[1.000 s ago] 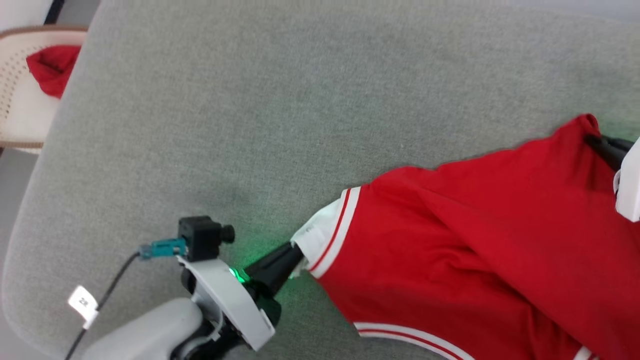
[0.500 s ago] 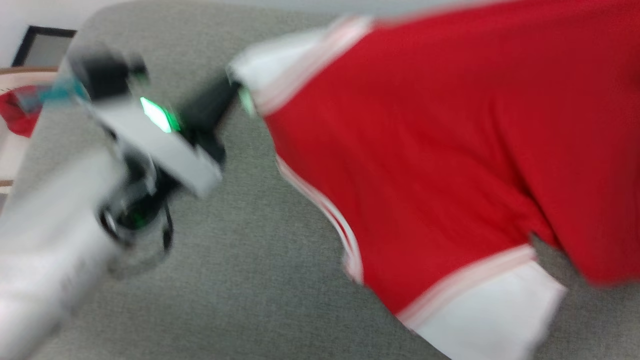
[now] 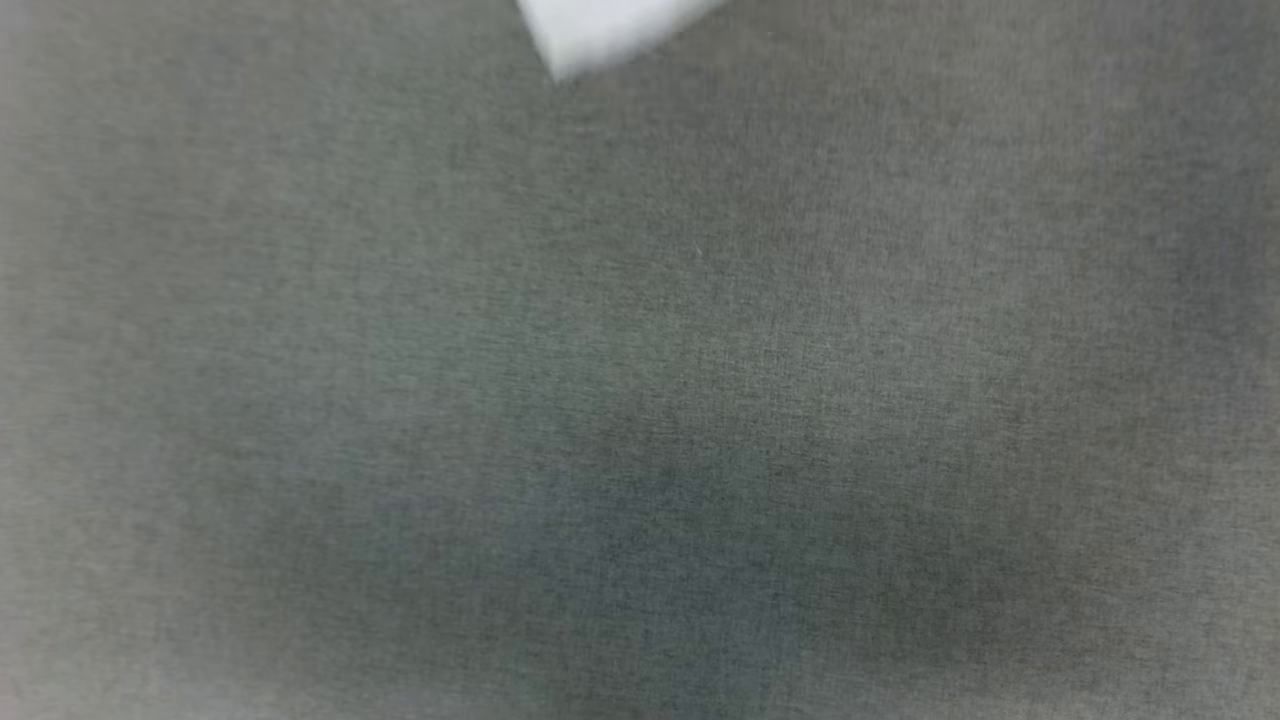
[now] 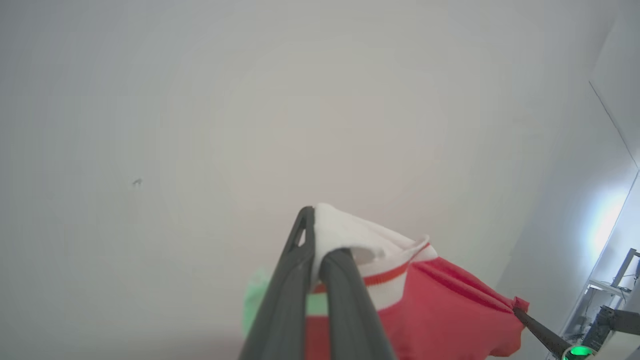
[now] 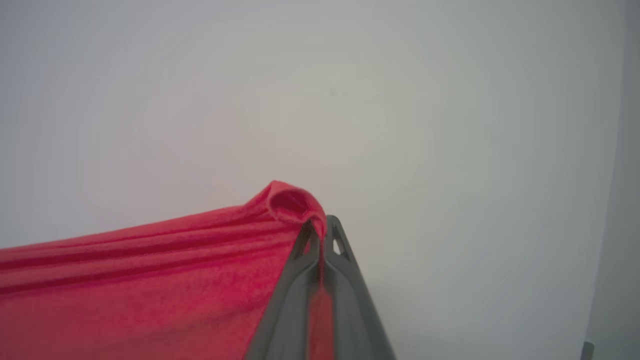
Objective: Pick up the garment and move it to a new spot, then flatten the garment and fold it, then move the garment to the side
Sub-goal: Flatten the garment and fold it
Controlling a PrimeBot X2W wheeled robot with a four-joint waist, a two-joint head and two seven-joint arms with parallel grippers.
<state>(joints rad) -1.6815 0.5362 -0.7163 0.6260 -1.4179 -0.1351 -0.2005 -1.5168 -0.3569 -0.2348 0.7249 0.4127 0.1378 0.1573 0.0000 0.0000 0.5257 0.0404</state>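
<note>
Against a pale wall, the left fingers [image 4: 305,240] are clamped on the white, red-striped corner of the shirt [image 4: 440,310]. The right fingers [image 5: 330,250] pinch a red fold, so the shirt hangs stretched between them. The head camera looks onto blurred grey fabric [image 3: 640,400].

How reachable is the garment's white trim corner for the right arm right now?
Probably not. The right claw is shut on a red fold of the garment, and the left claw pinches that white corner, cloth strung between the two. The right would need to let go first.
</note>
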